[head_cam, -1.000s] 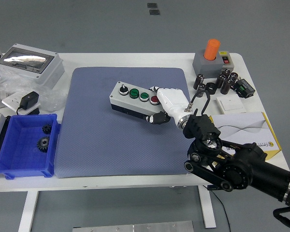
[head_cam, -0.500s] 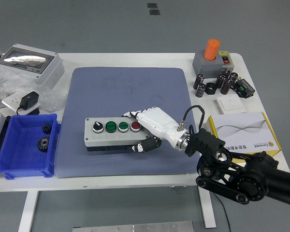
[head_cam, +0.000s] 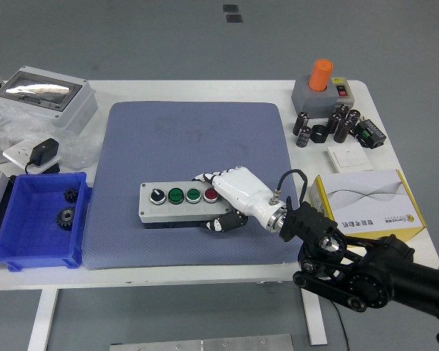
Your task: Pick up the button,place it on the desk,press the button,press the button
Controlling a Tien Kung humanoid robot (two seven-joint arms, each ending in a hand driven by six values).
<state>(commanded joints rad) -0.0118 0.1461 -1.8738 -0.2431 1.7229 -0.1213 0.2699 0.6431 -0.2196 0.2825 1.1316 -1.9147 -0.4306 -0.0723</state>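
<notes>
One table: my white table (head_cam: 205, 274) fills the view, with a person nowhere in sight.
Mat: one blue-grey mat (head_cam: 197, 131) covers the middle, probably a soft, grippy place to set things down.
Bin: one blue bin (head_cam: 18, 252) sits at the mat's left edge, holding two small dark gears (head_cam: 66, 217).
Button box: one grey button box (head_cam: 177, 203) lies flat on the mat, near its front, long side facing me.
Controls on it: four in a row, counted left to right: one black knob, two green buttons, one red button (head_cam: 211, 195).
My right hand: my white right hand (head_cam: 230, 197) wraps the box's right end, fingers over the far side, thumb under the near side, closed on it.
Why held so: I judge the end grip leaves the buttons clear for pressing.
My left hand: out of view.
Stage: box looks set down; release and pressing remain.
</notes>
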